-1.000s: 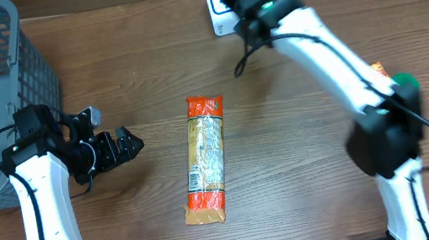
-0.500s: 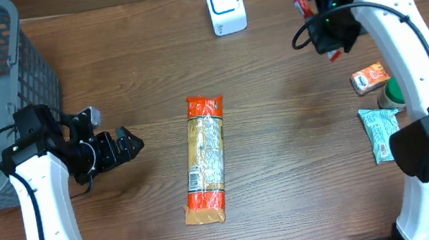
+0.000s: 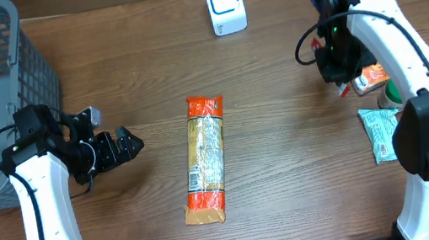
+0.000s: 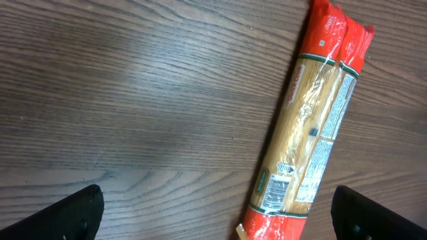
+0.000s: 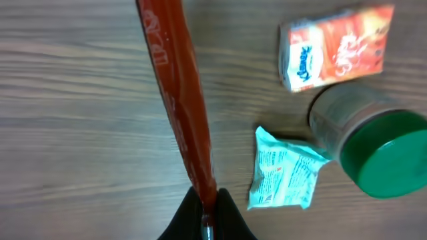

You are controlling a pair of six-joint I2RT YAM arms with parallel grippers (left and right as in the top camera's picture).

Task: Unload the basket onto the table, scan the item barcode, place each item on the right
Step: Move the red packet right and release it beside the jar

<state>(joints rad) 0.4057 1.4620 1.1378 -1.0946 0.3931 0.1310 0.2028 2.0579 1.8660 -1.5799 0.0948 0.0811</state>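
One white scanner [image 3: 225,5], overhead view only.

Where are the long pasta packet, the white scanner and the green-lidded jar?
long pasta packet [image 3: 206,159], overhead view, middle of its clear section.
white scanner [image 3: 224,3], overhead view, its front window.
green-lidded jar [image 5: 381,152], right wrist view, top of the lid.

Left fingers [image 4: 73,213] wide, right fingers [image 5: 181,223] together

Bright, even light — soft shadows, mild blur.
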